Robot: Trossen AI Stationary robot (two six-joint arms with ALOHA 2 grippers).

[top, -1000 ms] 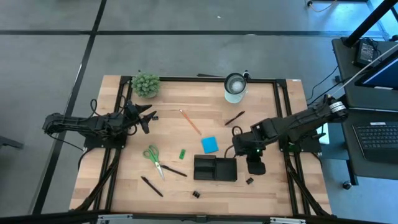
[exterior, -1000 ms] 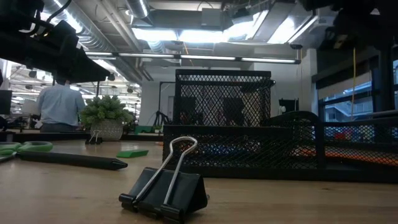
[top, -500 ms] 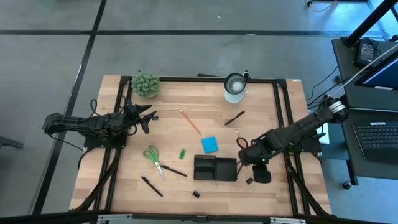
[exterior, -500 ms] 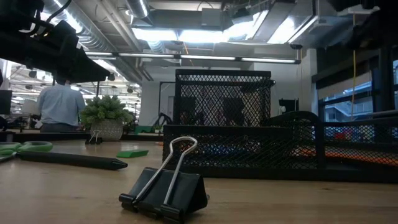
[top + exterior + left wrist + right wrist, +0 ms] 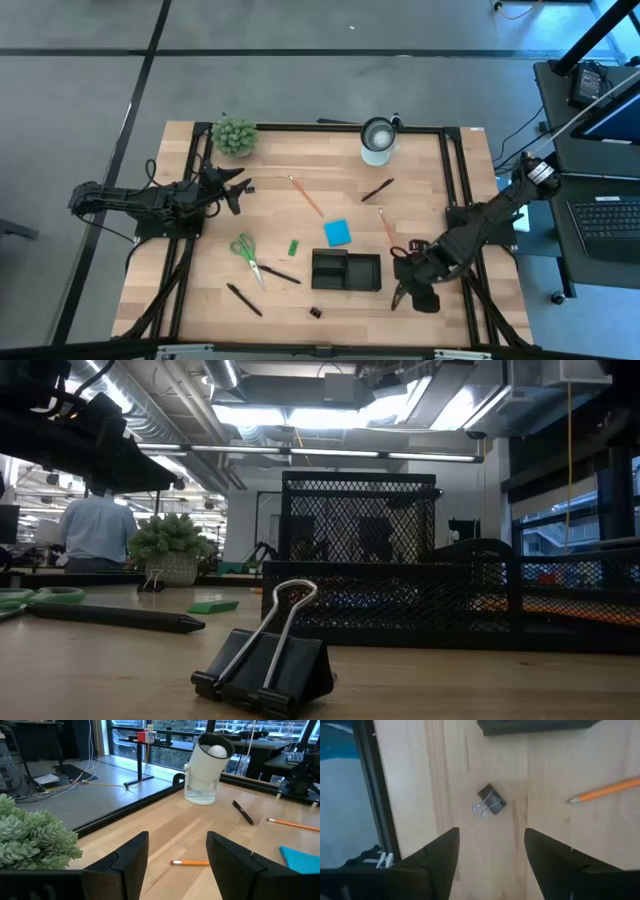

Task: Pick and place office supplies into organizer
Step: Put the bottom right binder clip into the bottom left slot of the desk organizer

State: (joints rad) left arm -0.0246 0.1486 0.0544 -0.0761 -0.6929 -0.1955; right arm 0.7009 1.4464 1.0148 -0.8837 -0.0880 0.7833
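Observation:
My right gripper (image 5: 490, 860) points down, open, above a small black binder clip (image 5: 490, 802) that lies on the wood just right of the black organizer (image 5: 346, 270). In the high view this gripper (image 5: 402, 292) hides that clip. A second clip (image 5: 265, 660) lies near the front edge. Green scissors (image 5: 245, 255), a green block (image 5: 293, 247), a blue pad (image 5: 338, 233), pencils (image 5: 305, 195) (image 5: 386, 225) and pens (image 5: 377, 190) (image 5: 243, 298) lie loose on the table. My left gripper (image 5: 238, 190) waits open at the far left.
A white lamp stands tilted at the back, and a fuzzy green plant (image 5: 234, 136) stands at the back left. Black rails (image 5: 455, 200) run along the table's left and right sides. A person (image 5: 95, 530) stands in the room beyond the table.
My right gripper has swung from above the organizer's right end toward the table's near right, sinking a little and turning about. It now hangs over the clip beside the organizer. The pencil right of the blue pad, covered by the arm before, now shows.

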